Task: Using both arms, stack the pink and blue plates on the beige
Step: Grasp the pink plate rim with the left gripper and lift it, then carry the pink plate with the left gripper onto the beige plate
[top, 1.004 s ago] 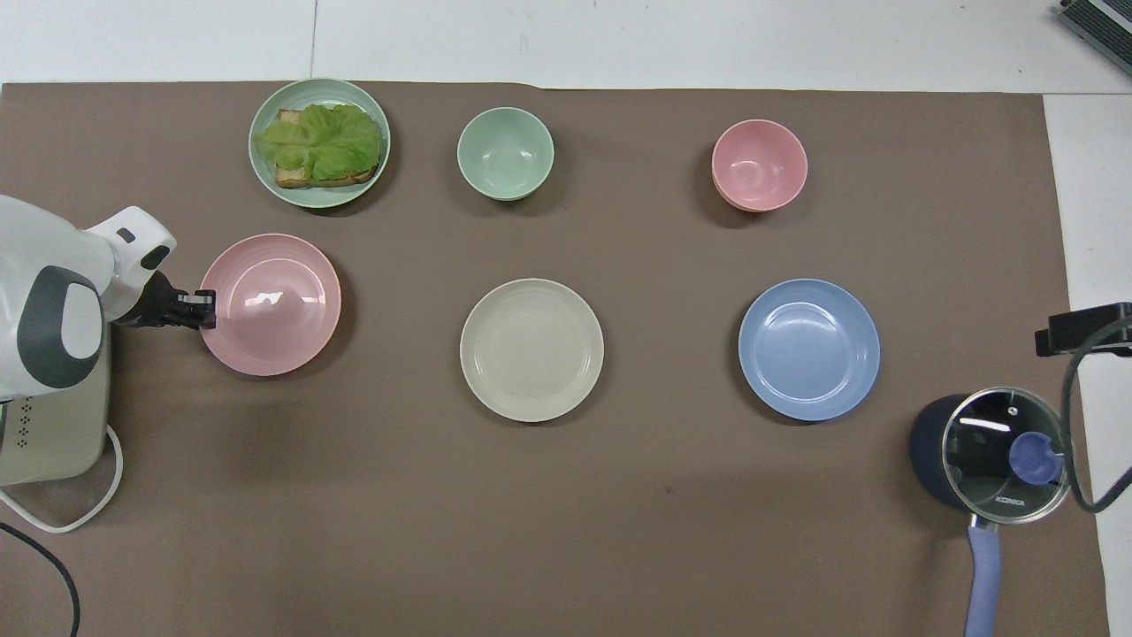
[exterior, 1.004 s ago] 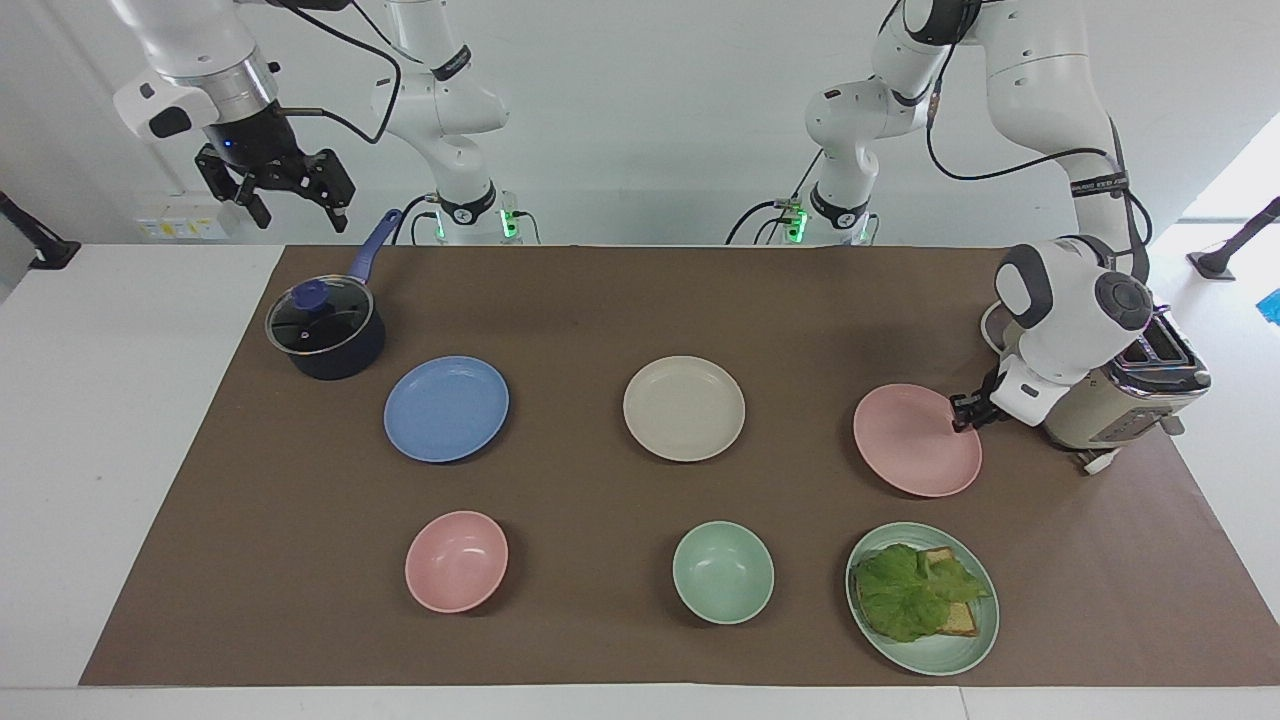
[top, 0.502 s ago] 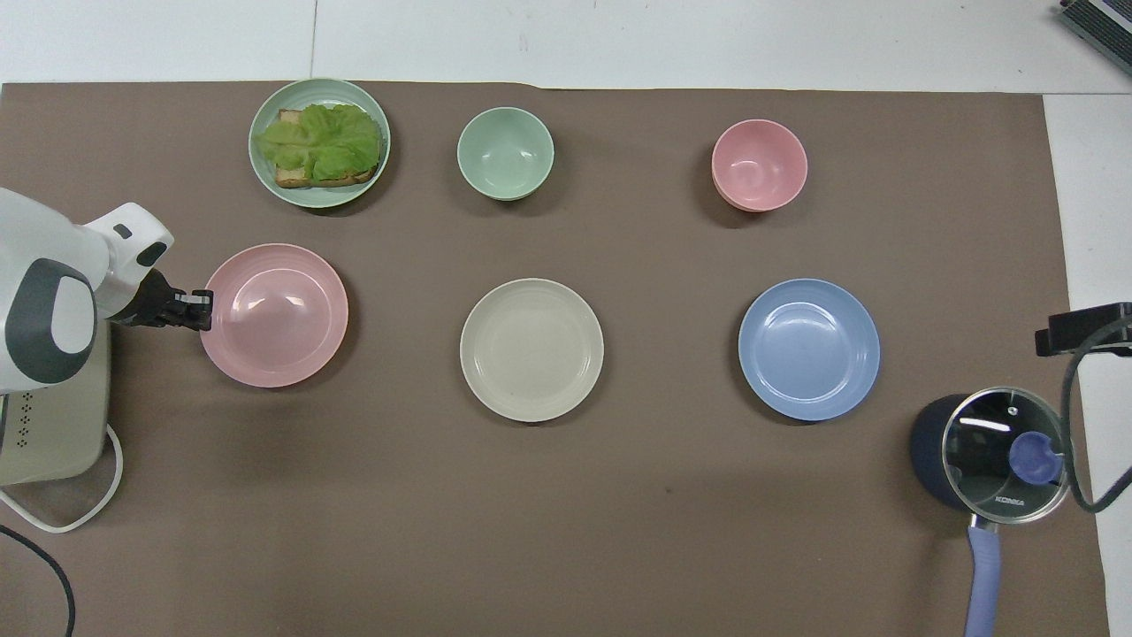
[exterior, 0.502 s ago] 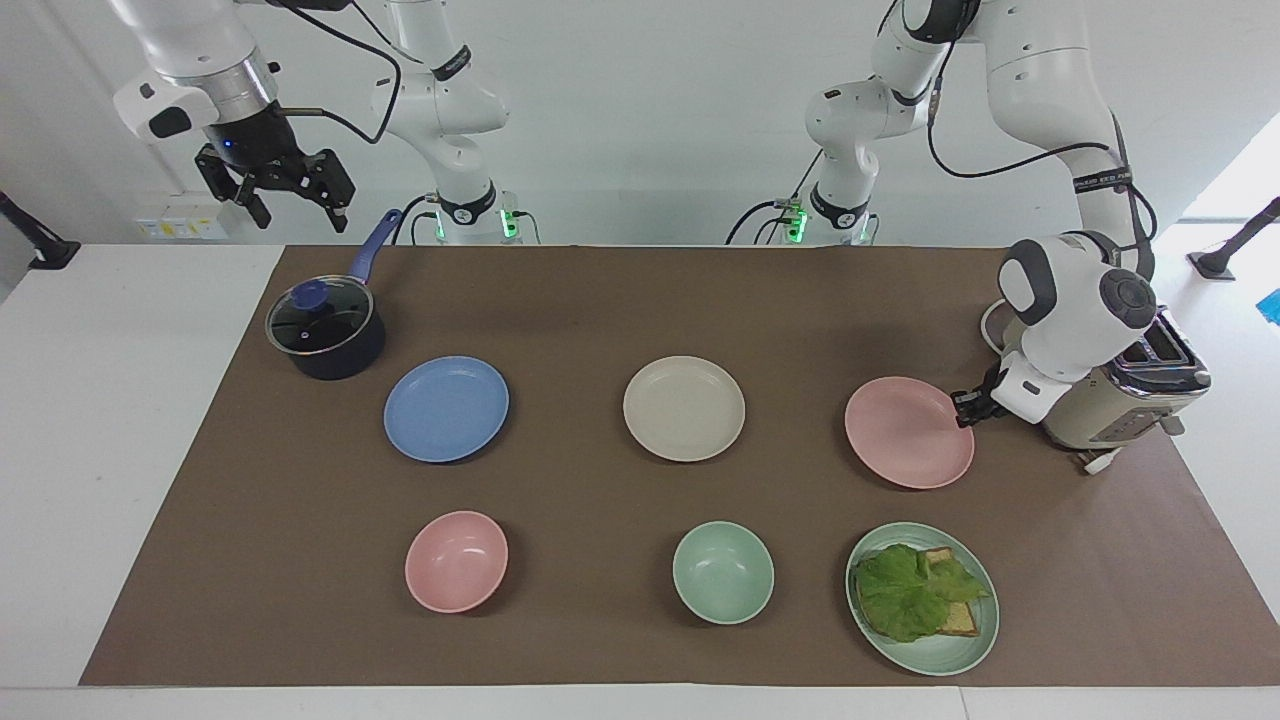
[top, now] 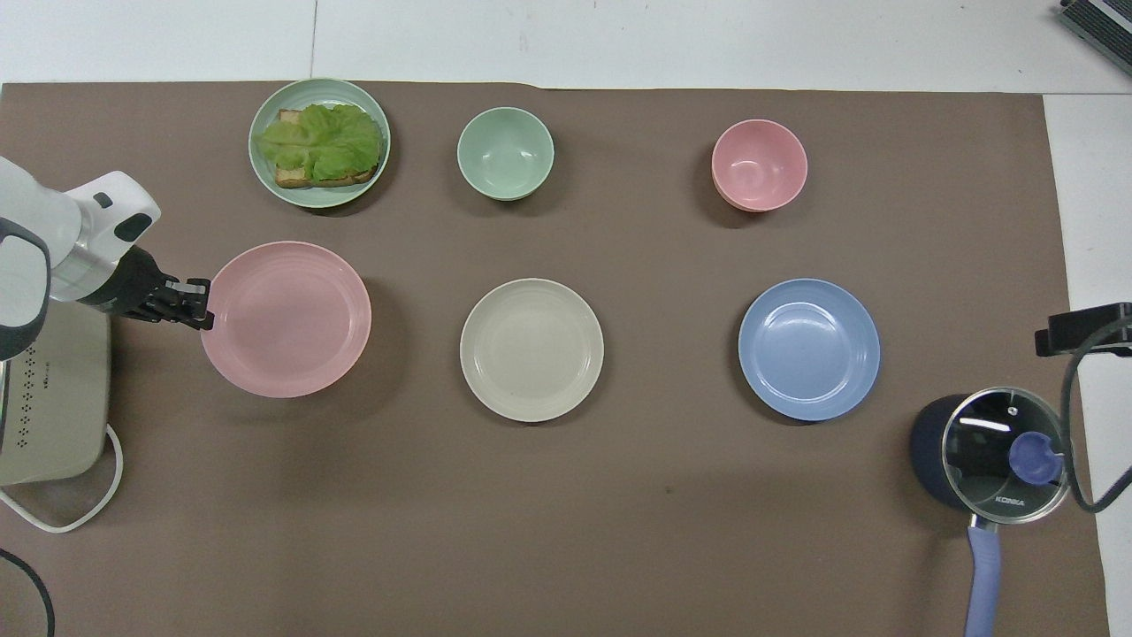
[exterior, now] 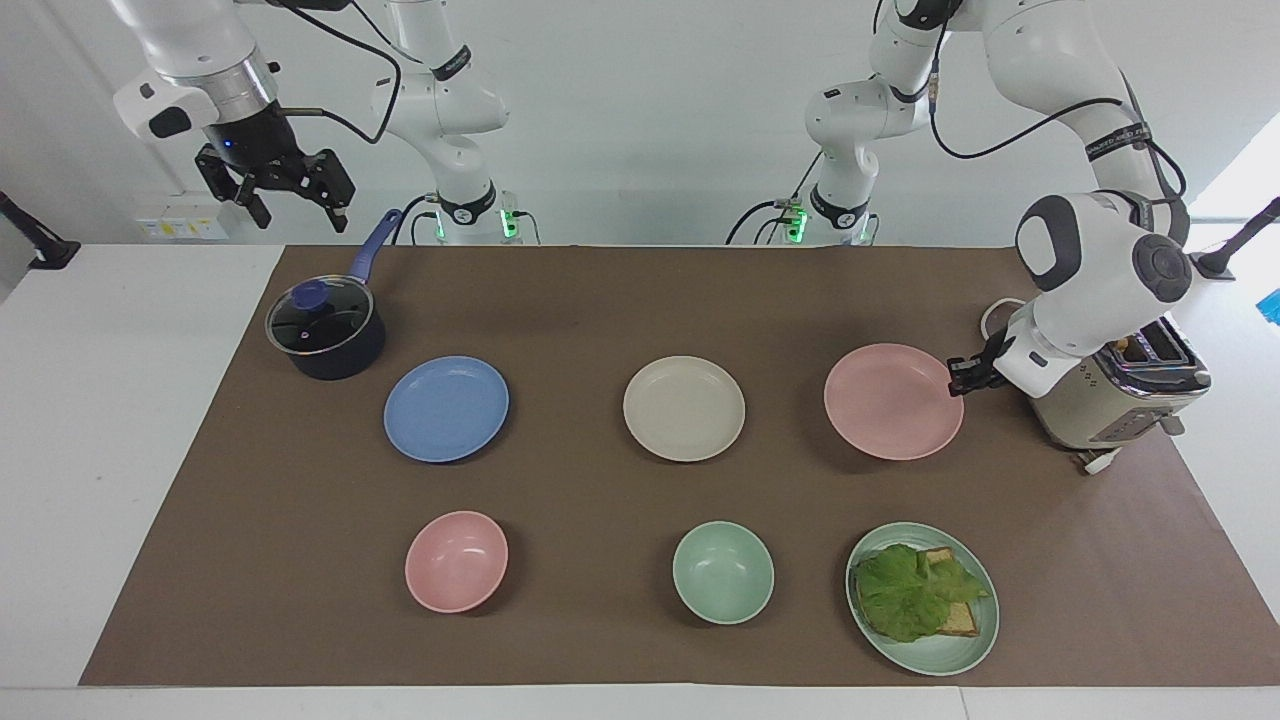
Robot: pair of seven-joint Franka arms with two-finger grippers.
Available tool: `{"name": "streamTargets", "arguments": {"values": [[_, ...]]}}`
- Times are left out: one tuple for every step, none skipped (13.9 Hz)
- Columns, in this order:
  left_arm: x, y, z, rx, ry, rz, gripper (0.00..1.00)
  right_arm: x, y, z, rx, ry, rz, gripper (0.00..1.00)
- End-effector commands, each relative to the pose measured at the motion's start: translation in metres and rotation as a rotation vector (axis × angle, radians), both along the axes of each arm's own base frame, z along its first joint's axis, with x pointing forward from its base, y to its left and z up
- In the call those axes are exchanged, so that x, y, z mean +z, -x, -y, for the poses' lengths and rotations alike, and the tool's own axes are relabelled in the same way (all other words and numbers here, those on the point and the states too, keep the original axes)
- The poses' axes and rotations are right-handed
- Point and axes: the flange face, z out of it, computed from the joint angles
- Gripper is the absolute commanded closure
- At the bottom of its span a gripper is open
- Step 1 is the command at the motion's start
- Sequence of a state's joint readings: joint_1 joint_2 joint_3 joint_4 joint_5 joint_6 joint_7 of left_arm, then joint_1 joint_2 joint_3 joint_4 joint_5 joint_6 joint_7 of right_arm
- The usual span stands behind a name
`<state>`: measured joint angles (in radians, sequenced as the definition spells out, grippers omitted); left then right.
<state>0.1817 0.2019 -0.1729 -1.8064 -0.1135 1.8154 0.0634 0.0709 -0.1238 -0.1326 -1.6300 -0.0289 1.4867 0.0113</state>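
Open brown mat between raised pale pink round plate (exterior: pixel 893 401) and cream-beige round plate (exterior: pixel 684 408): clear lane. Boxy beige toaster (exterior: pixel 1120 395) crowds left end effector (exterior: pixel 962 377) at left arm's end of tabletop. Pale green plate with lettuce toast (exterior: pixel 922 597) sits farther from robots than pink plate. Dark lidded saucepan (exterior: pixel 325 330) stands just beside periwinkle blue round plate (exterior: pixel 446 408), under right end effector (exterior: pixel 275 195). Wide bare strip along robots' edge.

White table (exterior: pixel 120 400), brown mat (exterior: pixel 600 300) laid across it; plain white wall (exterior: pixel 650 120); wall socket strip (exterior: pixel 180 222); daylight at one end.
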Motion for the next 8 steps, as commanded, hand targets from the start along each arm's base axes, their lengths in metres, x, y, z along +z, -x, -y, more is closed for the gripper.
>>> {"name": "streamTargets", "arguments": {"values": [[0.018, 0.008, 0.038, 0.025, 0.025, -0.012, 1.00, 0.000, 0.004, 0.003, 0.007, 0.000, -0.012, 0.00], [0.018, 0.009, 0.061, 0.052, 0.012, -0.015, 1.00, -0.001, 0.004, 0.003, 0.007, -0.001, -0.015, 0.00], [0.020, 0.011, 0.091, 0.083, -0.001, -0.014, 1.00, -0.001, 0.004, 0.003, 0.007, 0.000, -0.013, 0.00], [0.022, 0.012, 0.110, 0.109, 0.011, -0.006, 1.00, -0.001, 0.004, 0.003, 0.007, 0.000, -0.013, 0.00], [0.020, 0.013, 0.125, 0.118, 0.025, -0.001, 1.00, -0.001, 0.004, 0.003, 0.007, -0.001, -0.015, 0.00], [0.022, 0.016, 0.140, 0.122, 0.026, 0.001, 1.00, -0.001, 0.004, 0.003, 0.007, 0.000, -0.013, 0.00], [0.022, 0.017, 0.146, 0.129, 0.041, 0.002, 1.00, 0.000, 0.005, 0.003, 0.007, -0.001, -0.013, 0.00], [0.022, 0.017, 0.155, 0.142, 0.076, 0.016, 1.00, 0.000, 0.005, 0.003, 0.007, -0.001, -0.013, 0.00]]}}
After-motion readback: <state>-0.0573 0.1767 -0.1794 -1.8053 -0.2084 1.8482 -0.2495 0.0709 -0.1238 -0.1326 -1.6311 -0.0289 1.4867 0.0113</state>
